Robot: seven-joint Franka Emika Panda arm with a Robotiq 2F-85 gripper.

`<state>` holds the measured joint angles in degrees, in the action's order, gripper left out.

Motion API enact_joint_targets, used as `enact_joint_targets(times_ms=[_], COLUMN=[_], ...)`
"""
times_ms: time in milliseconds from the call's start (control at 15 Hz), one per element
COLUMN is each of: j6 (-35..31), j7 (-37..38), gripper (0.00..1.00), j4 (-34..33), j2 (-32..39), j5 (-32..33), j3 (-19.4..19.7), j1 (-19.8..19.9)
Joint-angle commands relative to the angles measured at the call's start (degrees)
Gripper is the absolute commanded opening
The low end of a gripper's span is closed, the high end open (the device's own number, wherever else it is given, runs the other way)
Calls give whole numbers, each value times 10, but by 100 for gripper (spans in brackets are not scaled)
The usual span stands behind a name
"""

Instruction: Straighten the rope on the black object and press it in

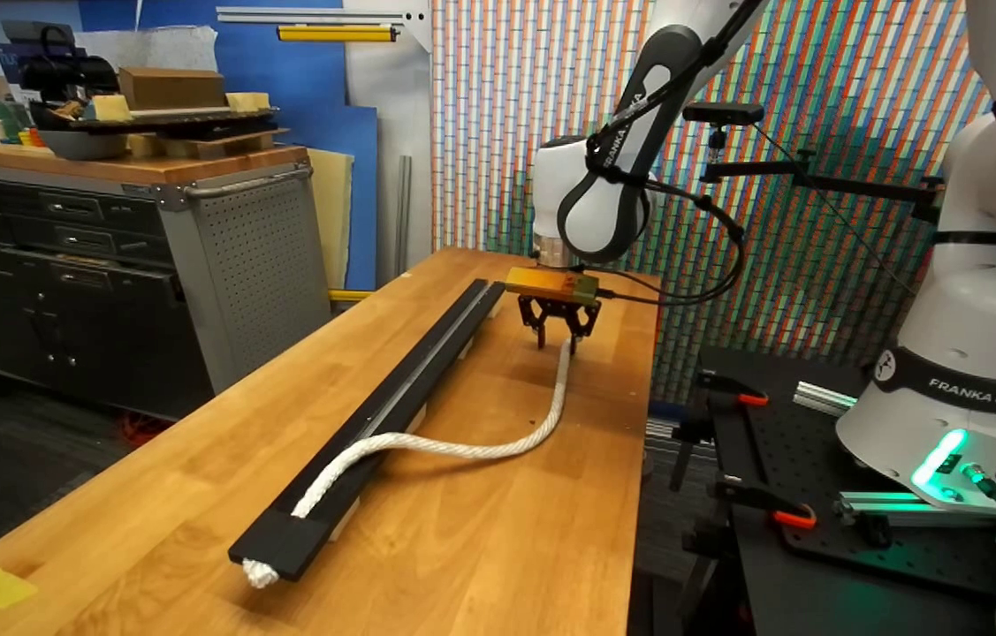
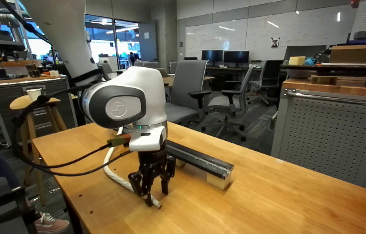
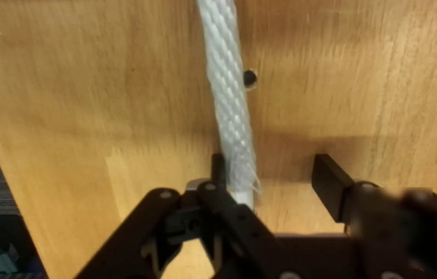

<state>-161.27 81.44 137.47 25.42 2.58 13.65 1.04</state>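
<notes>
I have my gripper [image 1: 557, 344] low over the wooden table [image 1: 506, 548], its fingers standing wide apart with the rope [image 3: 228, 89] between them. In the wrist view the free end lies right by one finger (whether they touch, I can't tell from here) and well apart from the other, and a small round hole [image 3: 250, 78] shows just beside the rope. In an exterior view I see the rope's other stretch lying on the black rail [image 1: 406, 375], near the end away from my gripper; from there it crosses the rail's side and bends over the table. A frayed white tuft [image 1: 261, 574] pokes out at that same end. Pale blocks [image 2: 218, 181] prop the rail up.
</notes>
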Motion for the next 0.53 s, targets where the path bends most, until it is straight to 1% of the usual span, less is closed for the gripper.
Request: enact_joint_targets(times_ms=[0,133,200,267,333,467], j6=[6,6,6,6,9,13], j7=[-15,-16,-14,-15,-13,-13], gripper=[27,14,5,2,0,4], j4=[-17,-15,-13,-12,-11,-8], j2=[11,7,5,3,2,-1], j5=[-19,-19,-17,-16,-12,-9], j3=[16,18,22,23,27,31], j1=[-8,-8,-11,-12,-15,-18])
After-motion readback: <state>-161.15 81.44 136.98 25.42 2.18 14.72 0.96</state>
